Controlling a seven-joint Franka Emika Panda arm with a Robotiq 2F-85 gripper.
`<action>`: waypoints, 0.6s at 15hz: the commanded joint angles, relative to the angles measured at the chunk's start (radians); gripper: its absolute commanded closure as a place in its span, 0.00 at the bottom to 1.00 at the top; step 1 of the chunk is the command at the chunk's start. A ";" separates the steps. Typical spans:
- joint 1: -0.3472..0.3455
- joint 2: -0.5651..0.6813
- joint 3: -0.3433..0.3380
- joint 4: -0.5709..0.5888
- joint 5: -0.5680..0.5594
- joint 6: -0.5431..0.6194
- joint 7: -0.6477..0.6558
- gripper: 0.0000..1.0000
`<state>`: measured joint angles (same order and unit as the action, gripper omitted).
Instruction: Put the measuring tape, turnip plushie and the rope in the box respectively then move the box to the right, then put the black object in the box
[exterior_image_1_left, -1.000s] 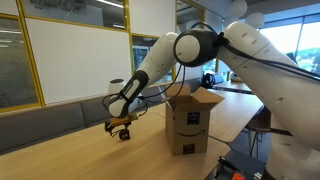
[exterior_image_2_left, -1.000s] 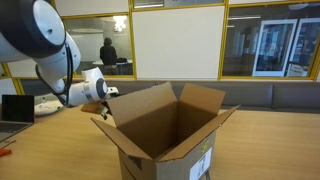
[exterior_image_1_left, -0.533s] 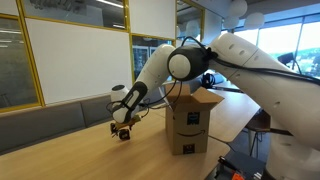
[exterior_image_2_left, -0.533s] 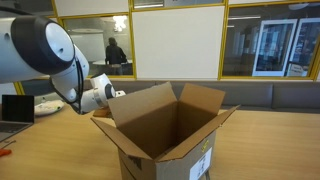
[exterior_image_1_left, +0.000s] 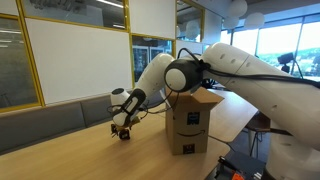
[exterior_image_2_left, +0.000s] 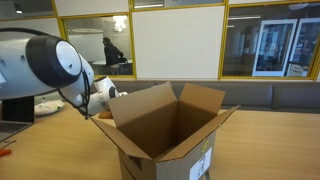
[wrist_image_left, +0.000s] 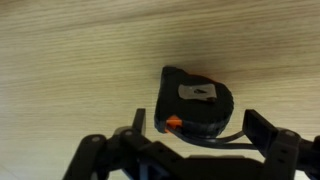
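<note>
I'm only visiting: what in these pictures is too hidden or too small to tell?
- measuring tape: clear in the wrist view; a tiny speck under the gripper in an exterior view.
- gripper tips: behind the box flap in an exterior view.
- box floor: hidden by its own walls in both exterior views.
- turnip plushie, rope, black object: in no view.

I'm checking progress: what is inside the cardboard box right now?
Only the bare inner walls of the box show; its floor is hidden behind the near wall. The measuring tape lies on the table, outside the box.
</note>
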<state>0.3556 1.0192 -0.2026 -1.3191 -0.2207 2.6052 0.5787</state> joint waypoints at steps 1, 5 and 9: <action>-0.009 0.062 -0.010 0.099 0.017 -0.009 -0.009 0.00; -0.027 0.087 -0.002 0.124 0.033 -0.022 -0.014 0.00; -0.033 0.102 -0.002 0.139 0.037 -0.026 -0.018 0.30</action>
<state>0.3301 1.0861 -0.2028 -1.2472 -0.2059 2.6000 0.5787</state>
